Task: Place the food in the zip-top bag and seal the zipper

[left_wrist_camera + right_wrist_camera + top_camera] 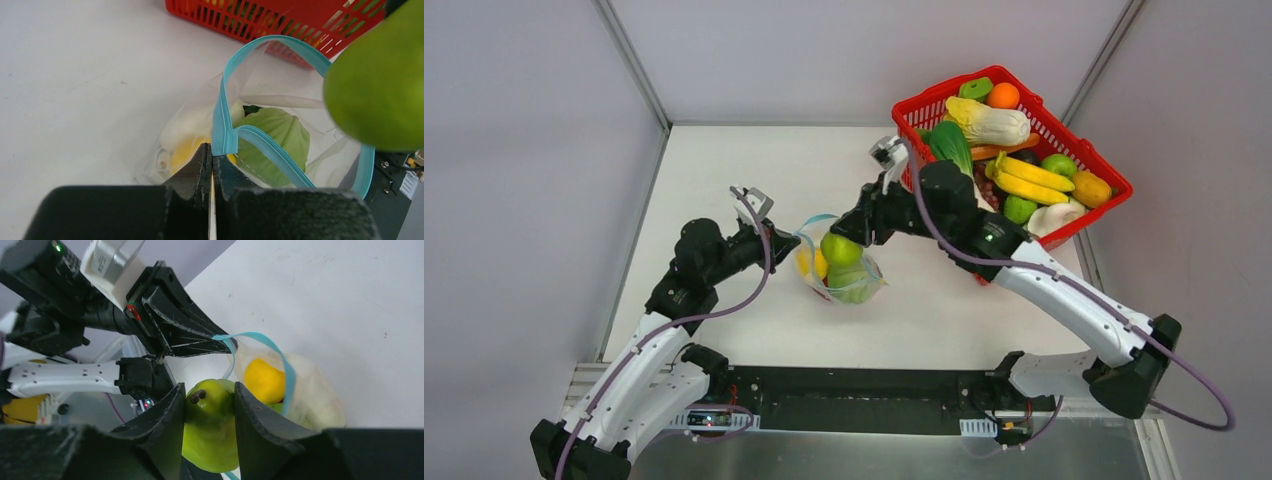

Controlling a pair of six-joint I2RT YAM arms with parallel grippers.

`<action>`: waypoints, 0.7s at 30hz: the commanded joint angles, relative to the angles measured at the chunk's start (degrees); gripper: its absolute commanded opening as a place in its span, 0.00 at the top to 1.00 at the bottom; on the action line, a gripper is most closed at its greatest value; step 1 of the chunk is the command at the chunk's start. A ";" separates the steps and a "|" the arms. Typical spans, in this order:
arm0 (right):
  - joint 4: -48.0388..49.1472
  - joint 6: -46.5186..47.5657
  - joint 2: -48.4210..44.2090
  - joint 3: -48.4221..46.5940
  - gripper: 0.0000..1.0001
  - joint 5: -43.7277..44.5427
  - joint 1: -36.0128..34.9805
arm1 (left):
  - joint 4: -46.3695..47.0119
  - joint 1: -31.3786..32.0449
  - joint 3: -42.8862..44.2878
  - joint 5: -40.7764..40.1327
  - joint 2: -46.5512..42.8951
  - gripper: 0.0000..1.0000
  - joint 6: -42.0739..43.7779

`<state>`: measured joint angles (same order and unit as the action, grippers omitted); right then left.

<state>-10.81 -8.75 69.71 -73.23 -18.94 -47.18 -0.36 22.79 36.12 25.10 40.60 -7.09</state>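
The clear zip-top bag [860, 284] stands open mid-table, its teal zipper [222, 112] forming a loop. My left gripper [212, 150] is shut on the zipper's near-left corner and holds the mouth up; it also shows in the top view [796, 238]. Inside the bag lie a green cabbage [272, 132], a yellow lemon [264, 380] and a white radish [187, 125]. My right gripper [209, 390] is shut on a green pear-like fruit [212, 425] and holds it just above the bag's mouth [841, 248]. No purple ball shows.
A red mesh basket [1112, 184] tilts at the back right, heaped with toy produce: bananas, a cabbage, an orange, green fruits. My right arm reaches from the basket side across to the bag. Grey walls close off the table at the back and sides.
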 commanded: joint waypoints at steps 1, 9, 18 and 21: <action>3.22 10.67 2.87 -3.44 1.00 8.47 -6.32 | 2.85 -0.46 2.82 0.17 -0.87 1.00 -3.14; 6.64 19.81 7.01 0.20 1.00 21.38 -10.23 | 1.40 -0.46 3.92 0.91 -1.01 1.00 -5.47; 10.54 26.09 9.42 2.72 0.93 24.03 -10.51 | 2.16 -0.46 4.62 0.64 -1.44 1.00 -9.10; 11.92 27.97 10.82 2.50 0.78 23.93 -10.51 | 2.54 -0.46 5.23 0.22 -0.69 1.00 -11.15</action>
<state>-4.03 14.90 79.68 -70.37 3.84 -57.32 -1.15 22.79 38.04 25.10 40.12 -14.61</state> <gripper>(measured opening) 0.389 0.008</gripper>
